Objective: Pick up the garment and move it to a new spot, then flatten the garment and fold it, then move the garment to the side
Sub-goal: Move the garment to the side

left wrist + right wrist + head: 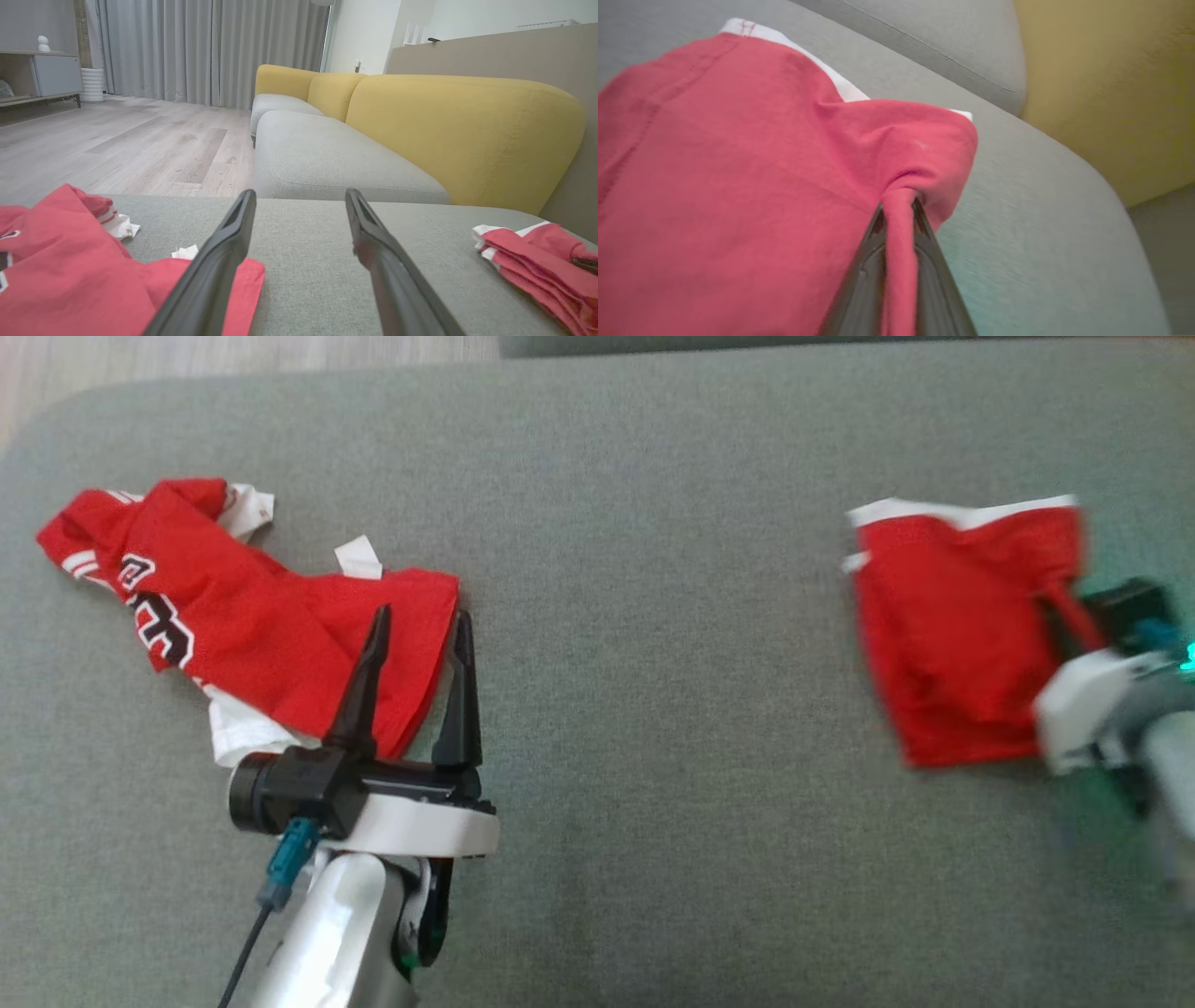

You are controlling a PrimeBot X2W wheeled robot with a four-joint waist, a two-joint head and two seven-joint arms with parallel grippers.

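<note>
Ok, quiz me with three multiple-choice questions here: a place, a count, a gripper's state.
1. Where is the folded red garment? A) grey cushion, robot's right B) wooden floor C) yellow backrest
2. How many red garments lie on the cushion? A) one B) two C) four
3. The right gripper is: A) wide open B) pinching the folded garment C) shut on nothing
Answers: 1 A, it lies at the cushion's right end; 2 B, a crumpled garment lies at the left too; 3 B, red cloth runs between its closed fingers.
</note>
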